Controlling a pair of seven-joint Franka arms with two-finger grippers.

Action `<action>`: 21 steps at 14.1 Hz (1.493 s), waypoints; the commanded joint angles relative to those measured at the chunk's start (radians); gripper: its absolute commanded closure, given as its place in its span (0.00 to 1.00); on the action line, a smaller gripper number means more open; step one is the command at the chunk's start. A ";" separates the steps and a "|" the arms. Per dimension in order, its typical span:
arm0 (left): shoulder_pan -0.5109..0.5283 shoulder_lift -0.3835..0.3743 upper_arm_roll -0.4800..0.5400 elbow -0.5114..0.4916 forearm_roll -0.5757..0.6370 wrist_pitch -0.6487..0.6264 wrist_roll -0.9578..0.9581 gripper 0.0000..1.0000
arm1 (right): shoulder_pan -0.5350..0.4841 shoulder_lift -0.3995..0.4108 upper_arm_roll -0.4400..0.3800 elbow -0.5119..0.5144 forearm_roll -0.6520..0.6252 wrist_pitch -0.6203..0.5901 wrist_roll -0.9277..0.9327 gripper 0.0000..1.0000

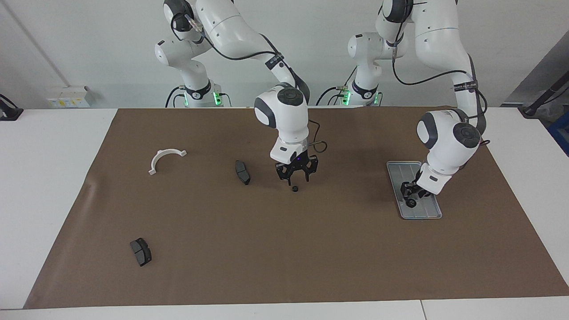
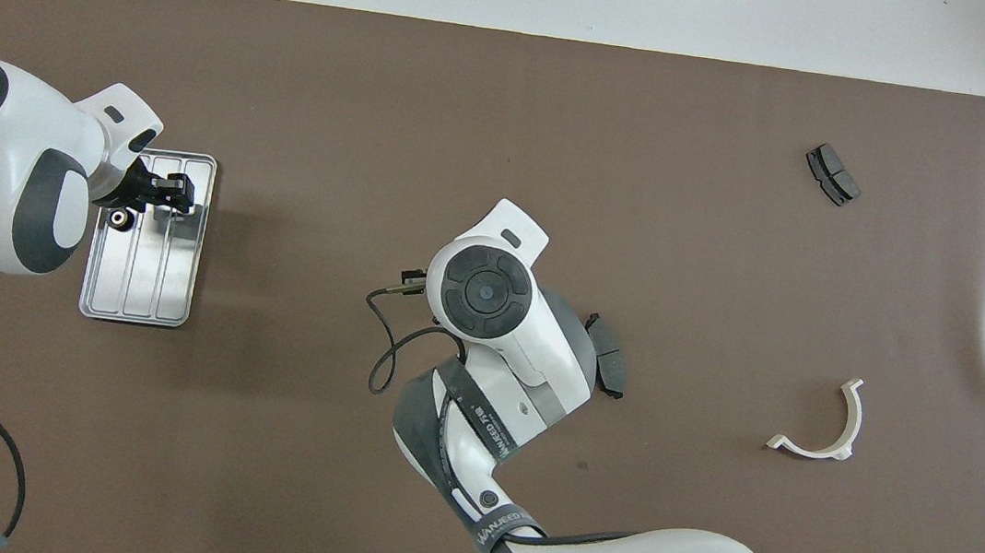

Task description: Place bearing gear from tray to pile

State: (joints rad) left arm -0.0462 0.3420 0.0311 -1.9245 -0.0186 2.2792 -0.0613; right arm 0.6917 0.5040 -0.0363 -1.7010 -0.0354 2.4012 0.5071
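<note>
The silver tray point(image 1: 433, 212) point(image 2: 138, 292) lies toward the left arm's end of the table. A small black bearing gear point(image 1: 411, 203) sits on it, and my left gripper point(image 1: 409, 194) point(image 2: 175, 189) hangs just above that gear. The overhead view shows another gear point(image 2: 121, 218) on the tray beside the gripper. A loose gear point(image 1: 294, 188) of the pile rests mid-mat. My right gripper point(image 1: 298, 181) is open just above it, touching nothing. In the overhead view the right arm hides that gear.
The pile's other parts lie scattered on the brown mat. A white half-ring bracket point(image 1: 165, 158) point(image 2: 823, 426) lies toward the right arm's end. One brake pad point(image 1: 242, 172) point(image 2: 608, 364) lies beside the right gripper. Another brake pad point(image 1: 141, 251) point(image 2: 832, 174) is farther from the robots.
</note>
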 commanded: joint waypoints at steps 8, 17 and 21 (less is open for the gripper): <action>-0.004 -0.038 0.003 -0.096 0.005 0.135 -0.058 0.41 | -0.015 0.039 -0.005 -0.008 -0.061 0.053 0.011 0.48; -0.018 -0.035 0.000 -0.111 0.005 0.183 -0.110 0.52 | -0.012 0.037 -0.005 -0.016 -0.060 0.044 0.014 1.00; -0.015 -0.032 0.003 -0.111 0.005 0.183 -0.107 0.56 | -0.052 0.002 -0.008 0.053 -0.057 -0.088 0.001 1.00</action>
State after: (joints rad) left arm -0.0531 0.3380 0.0223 -1.9951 -0.0188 2.4387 -0.1553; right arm 0.6769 0.5422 -0.0523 -1.6746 -0.0726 2.3808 0.5070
